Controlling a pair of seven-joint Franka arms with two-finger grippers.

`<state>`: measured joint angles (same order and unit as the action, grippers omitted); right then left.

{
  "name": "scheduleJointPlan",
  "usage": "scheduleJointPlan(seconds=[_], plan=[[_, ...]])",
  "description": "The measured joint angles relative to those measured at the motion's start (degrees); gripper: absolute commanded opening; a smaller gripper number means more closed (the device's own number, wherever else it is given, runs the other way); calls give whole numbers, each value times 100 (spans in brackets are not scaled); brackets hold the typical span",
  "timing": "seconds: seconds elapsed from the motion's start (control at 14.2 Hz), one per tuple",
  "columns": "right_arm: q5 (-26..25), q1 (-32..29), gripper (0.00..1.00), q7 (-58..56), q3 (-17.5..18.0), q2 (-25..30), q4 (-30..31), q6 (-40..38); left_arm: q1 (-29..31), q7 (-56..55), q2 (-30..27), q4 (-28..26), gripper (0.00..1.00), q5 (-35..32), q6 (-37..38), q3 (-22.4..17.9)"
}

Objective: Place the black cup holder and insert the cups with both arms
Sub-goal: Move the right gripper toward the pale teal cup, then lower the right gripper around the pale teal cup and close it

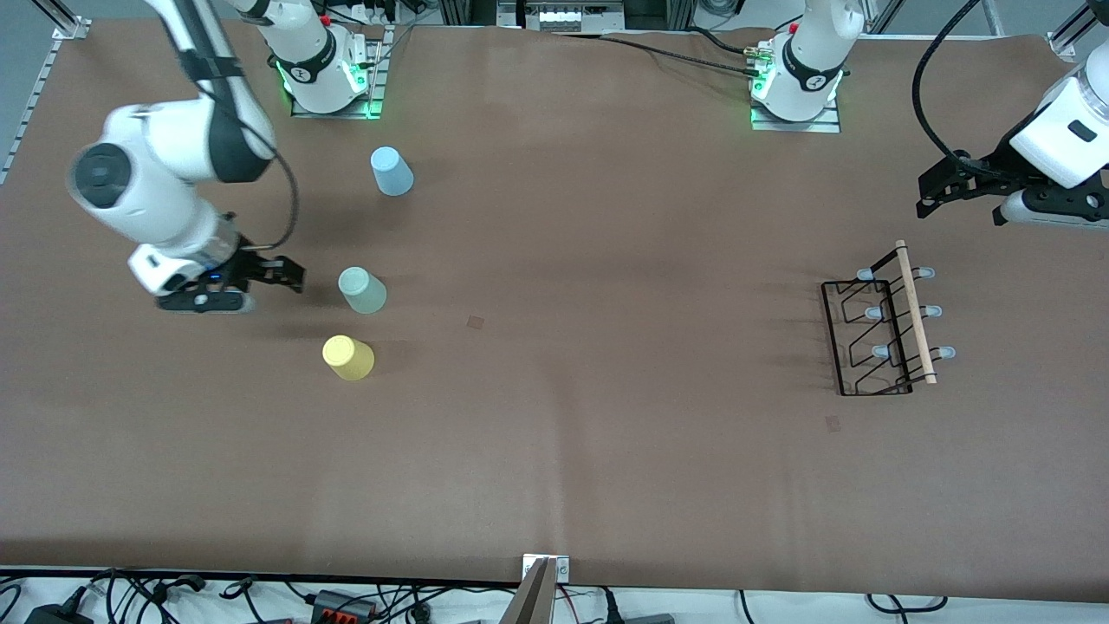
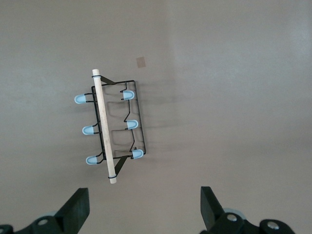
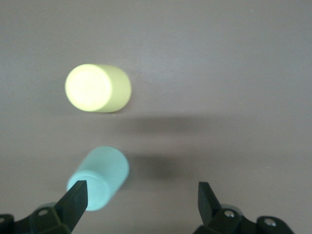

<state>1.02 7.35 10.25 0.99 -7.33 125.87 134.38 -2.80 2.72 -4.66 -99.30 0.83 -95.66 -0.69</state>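
Overhead, front view: brown worktop point(image 1: 554, 433) carrying all task items; black cup holder point(image 1: 877, 334) standing toward the left arm's end, wooden handle point(image 1: 916, 312) along its top, pale blue-tipped pegs to either side of the handle; three cups upside down toward the right arm's end, well apart from the holder; light blue cup point(image 1: 392, 171) nearest the robot bases, mint green cup point(image 1: 362, 290) nearer the camera than it, yellow cup point(image 1: 348, 357) nearest the camera, just beside the mint one; none of the cups on the holder. Left gripper point(image 1: 944, 186) hanging in the air over bare worktop near the holder, jaws apart, holding nothing; right gripper point(image 1: 275, 270) in the air near the mint green cup, jaws apart, holding nothing, not touching the cup.

Next, left wrist view: cup holder point(image 2: 119, 124) seen from above, upright on its rectangular wire base, six pegs visible, three each side of the handle point(image 2: 104, 129); left gripper point(image 2: 144, 209) with jaws spread wide, nothing between them; small darker square patch point(image 2: 141, 62) on the worktop near the holder.

Lastly, right wrist view: yellow cup point(image 3: 97, 88) and mint green cup point(image 3: 100, 178) both bottom-up, apart from each other; right gripper point(image 3: 141, 202) with jaws spread wide, empty; one finger point(image 3: 75, 200) overlapping the mint green cup in the view, contact not determinable.
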Motion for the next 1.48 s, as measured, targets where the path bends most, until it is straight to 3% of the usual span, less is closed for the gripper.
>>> scheduleJointPlan(seconds=[0.35,1.48], plan=[[0,528,100,1081,9,-316,43,413,0,0,0,0,100,0,0,-1],[0,701,100,1176,-19,-181,29,355,0,0,2,0,100,0,3,-4]])
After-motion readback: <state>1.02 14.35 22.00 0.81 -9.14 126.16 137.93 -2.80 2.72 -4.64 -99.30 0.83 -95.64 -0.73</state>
